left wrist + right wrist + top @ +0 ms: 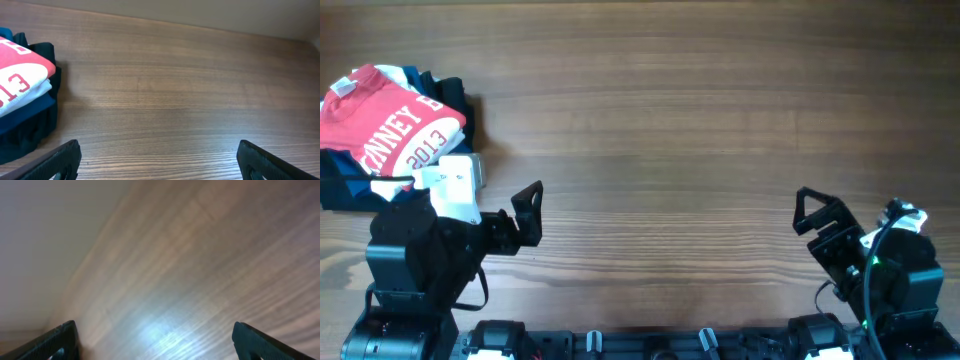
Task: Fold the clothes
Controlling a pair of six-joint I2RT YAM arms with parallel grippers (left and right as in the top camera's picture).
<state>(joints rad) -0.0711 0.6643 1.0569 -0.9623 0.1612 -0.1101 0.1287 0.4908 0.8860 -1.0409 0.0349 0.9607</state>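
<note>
A stack of folded clothes (390, 130) lies at the table's far left: a red shirt with white lettering on top, white and dark blue garments under it. It also shows at the left edge of the left wrist view (22, 95). My left gripper (525, 215) is open and empty, to the right of and nearer than the stack; in its wrist view (160, 160) only bare wood lies between the fingers. My right gripper (817, 215) is open and empty at the near right, over bare wood in its wrist view (155, 340).
The wooden table (670, 120) spans the view. The arm bases stand along the near edge. A pale wall runs past the table's far edge in the left wrist view (200, 12).
</note>
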